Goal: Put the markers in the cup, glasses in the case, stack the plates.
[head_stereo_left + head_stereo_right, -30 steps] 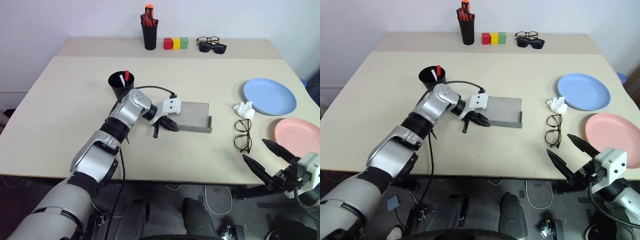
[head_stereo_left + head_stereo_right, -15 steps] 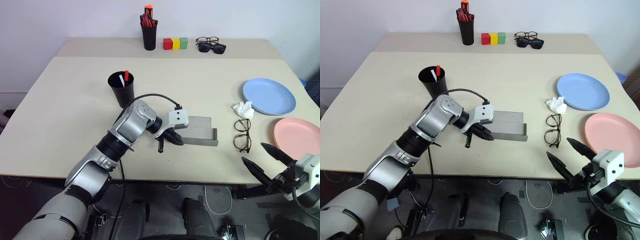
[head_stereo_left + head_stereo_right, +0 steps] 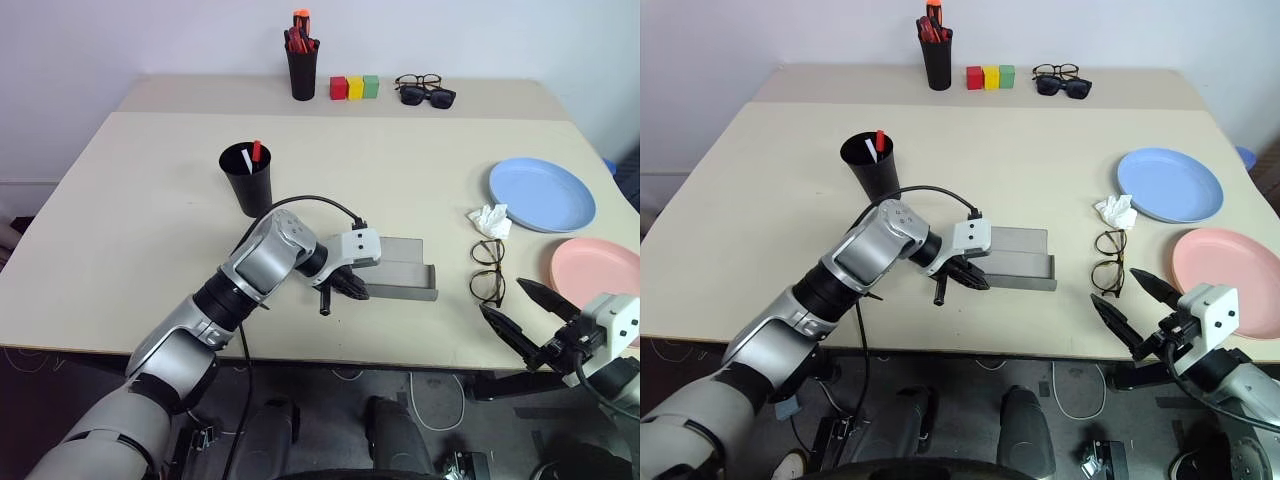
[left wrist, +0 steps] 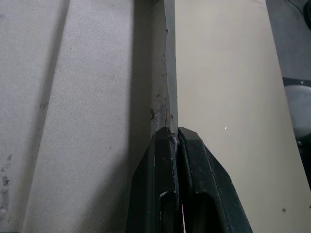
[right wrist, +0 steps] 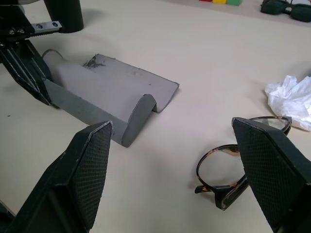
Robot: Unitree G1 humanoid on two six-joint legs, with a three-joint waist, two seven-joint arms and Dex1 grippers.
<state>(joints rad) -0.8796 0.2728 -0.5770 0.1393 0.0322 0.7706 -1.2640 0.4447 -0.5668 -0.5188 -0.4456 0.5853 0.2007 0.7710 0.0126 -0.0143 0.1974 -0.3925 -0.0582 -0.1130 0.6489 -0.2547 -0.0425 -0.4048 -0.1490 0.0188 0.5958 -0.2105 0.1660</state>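
So the black cup [image 3: 246, 179] holds both markers [image 3: 250, 154]. Left claw [image 3: 338, 290] is pinching the open grey case [image 3: 400, 268] by its edge; right claw [image 3: 522, 312] gapes near the glasses [image 3: 486, 270]. Two plates [image 3: 541, 194] sit apart on the worktop [image 3: 130, 200].

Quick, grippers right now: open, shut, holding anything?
Left gripper: shut on the case edge.
Right gripper: open, empty, near the glasses.

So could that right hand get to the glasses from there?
Probably yes: the open right hand sits just short of the glasses, with bare table between.
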